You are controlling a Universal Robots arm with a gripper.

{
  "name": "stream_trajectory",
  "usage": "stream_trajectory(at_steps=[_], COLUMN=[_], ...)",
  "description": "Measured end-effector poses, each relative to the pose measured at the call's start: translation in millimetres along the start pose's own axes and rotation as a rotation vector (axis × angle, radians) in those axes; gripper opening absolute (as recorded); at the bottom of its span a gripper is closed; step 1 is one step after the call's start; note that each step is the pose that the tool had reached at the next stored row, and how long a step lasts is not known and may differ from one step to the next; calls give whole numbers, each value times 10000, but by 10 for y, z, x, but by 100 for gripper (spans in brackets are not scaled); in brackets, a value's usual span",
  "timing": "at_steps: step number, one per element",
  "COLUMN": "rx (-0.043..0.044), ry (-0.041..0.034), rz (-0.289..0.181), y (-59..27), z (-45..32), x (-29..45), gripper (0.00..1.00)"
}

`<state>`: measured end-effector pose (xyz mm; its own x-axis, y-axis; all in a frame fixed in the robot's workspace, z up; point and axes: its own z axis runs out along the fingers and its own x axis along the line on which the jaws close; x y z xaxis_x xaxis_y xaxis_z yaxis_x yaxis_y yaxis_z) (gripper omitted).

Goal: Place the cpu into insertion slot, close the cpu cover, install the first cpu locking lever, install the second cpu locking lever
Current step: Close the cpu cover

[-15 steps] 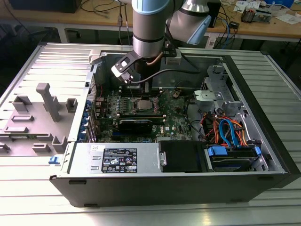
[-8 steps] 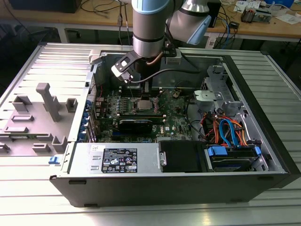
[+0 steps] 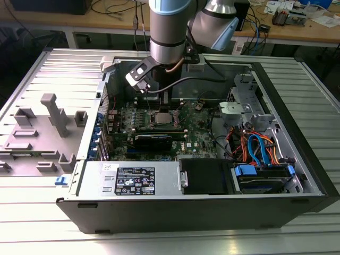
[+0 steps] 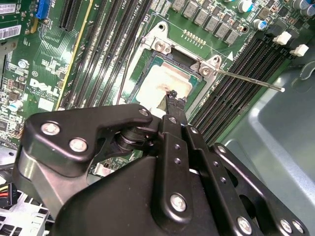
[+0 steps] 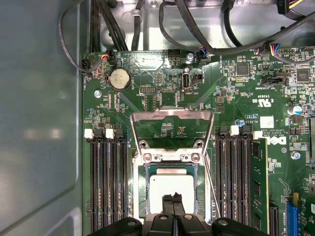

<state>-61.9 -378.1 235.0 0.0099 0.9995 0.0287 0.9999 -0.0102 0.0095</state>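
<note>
The cpu [image 5: 170, 184], a flat silver-grey square, lies in the motherboard socket; it also shows in the second wrist view [image 4: 162, 81] and in the exterior view [image 3: 161, 118]. The cpu cover [image 5: 172, 114], a thin silvery frame, stands swung up and open at the far end of the socket. A thin wire locking lever [image 4: 256, 82] sticks out unlatched beside the socket, a second lever running along the socket's opposite side. My gripper [image 5: 173, 198] is shut, its two black tips together right over the cpu's top [image 4: 172, 96]; whether they touch it I cannot tell.
Black memory slots [image 5: 106, 182] flank the socket on both sides. Cables [image 5: 197, 29] run along the case wall beyond the board. In the exterior view the open case [image 3: 297, 159] holds a drive bay with orange and blue cables at the view's right, and grey fixtures [image 3: 53, 114] stand at its left.
</note>
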Motion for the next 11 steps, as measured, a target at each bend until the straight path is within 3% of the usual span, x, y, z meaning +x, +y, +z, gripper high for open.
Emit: stream_trajectory(at_steps=[11], rx=[-1], ry=[2], rz=[0], y=[1], z=[-58], x=[2], gripper=[11])
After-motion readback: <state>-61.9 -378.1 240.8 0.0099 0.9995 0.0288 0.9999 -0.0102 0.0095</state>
